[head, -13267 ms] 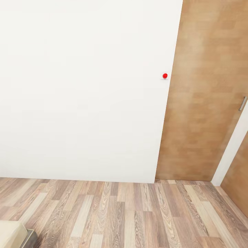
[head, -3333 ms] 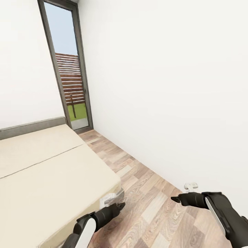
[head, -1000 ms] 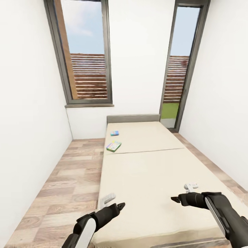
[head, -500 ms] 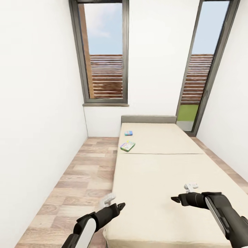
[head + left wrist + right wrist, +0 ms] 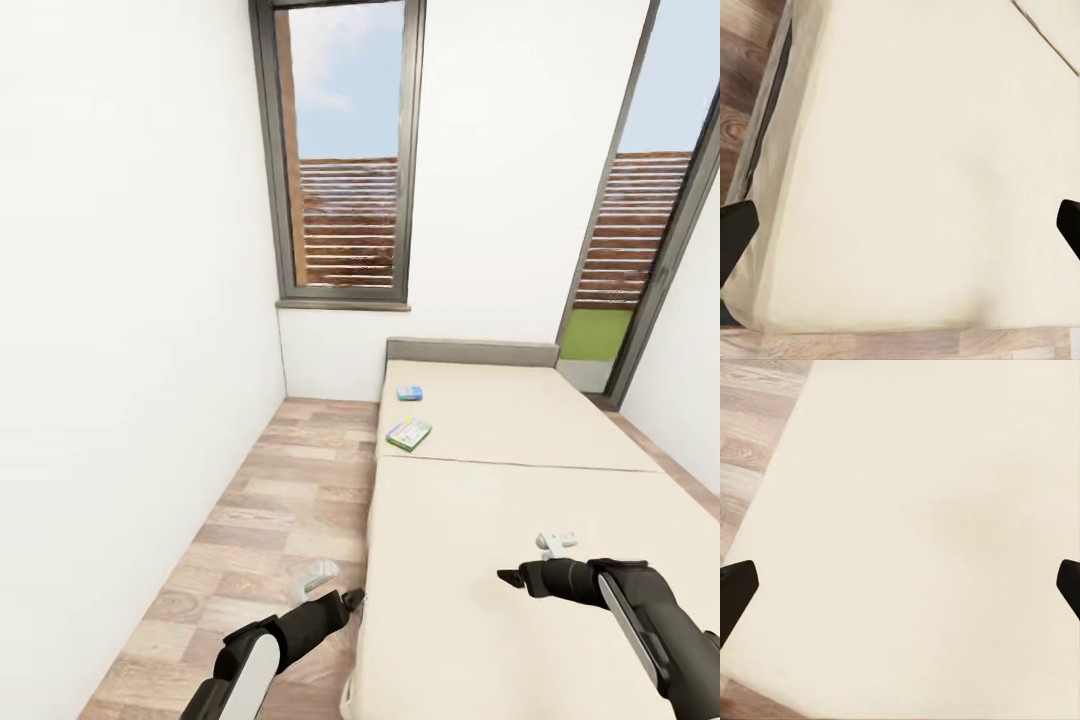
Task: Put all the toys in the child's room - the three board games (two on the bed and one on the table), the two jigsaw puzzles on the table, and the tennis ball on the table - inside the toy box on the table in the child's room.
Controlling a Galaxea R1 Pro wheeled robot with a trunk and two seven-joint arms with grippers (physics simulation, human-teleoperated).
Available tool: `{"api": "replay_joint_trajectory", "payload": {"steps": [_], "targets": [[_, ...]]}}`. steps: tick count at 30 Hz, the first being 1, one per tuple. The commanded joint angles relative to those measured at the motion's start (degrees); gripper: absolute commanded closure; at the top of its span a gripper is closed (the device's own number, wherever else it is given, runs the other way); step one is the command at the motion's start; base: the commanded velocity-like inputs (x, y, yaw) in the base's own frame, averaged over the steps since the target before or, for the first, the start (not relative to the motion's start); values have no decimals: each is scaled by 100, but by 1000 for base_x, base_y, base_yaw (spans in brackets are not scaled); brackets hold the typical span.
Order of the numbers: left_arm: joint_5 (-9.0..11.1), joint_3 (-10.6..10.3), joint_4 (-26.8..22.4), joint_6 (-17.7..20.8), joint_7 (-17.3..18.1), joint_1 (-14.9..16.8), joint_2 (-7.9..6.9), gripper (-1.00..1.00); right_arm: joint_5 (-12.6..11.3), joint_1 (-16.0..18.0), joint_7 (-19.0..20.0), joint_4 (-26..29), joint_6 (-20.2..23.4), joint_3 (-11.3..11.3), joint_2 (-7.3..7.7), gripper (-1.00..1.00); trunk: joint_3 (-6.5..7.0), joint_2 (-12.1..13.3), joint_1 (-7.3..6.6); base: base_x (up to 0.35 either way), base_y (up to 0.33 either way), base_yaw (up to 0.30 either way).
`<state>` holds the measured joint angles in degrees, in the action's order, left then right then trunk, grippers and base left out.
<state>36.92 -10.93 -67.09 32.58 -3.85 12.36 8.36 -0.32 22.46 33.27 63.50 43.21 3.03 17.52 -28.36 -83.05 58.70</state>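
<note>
White walls and a wood-plank floor (image 5: 290, 490) frame the cream bed (image 5: 520, 520). Two board games (image 5: 409, 433) lie on the bed near its grey headboard (image 5: 472, 352), the blue one (image 5: 409, 393) closer to it. Both the left hand (image 5: 335, 590) and the right hand (image 5: 530, 560) hover over the bed's foot, fingers apart, empty.

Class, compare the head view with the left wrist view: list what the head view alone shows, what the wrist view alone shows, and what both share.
Head view alone: two board games on the far half of the bed, a small blue one nearer the headboard and a green-bordered one by the mattress seam, plus the window, the glass door and the right gripper.

Left wrist view alone: the dark gap under the mattress edge, seen close.

Both: the cream bed, the wood-plank floor and the open left gripper.
</note>
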Motion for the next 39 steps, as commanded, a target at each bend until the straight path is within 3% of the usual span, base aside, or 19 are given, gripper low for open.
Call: {"api": "replay_joint_trajectory", "payload": {"steps": [1,15,39], "targets": [[57,-4,-6,20,-40,3,-1,-100,-8,2,25,8,5,12,2,-100,-6,-3,2,239,203,39],[53,-6,-6,20,-43,3,-1,-100,-29,3,28,45,-70,29,-3,-100,-6,-3,2,215,183,-3],[50,-2,-6,20,-58,3,-1,-100,-38,4,30,49,-71,31,-3,-100,-6,-3,2,25,40,-218]]}}
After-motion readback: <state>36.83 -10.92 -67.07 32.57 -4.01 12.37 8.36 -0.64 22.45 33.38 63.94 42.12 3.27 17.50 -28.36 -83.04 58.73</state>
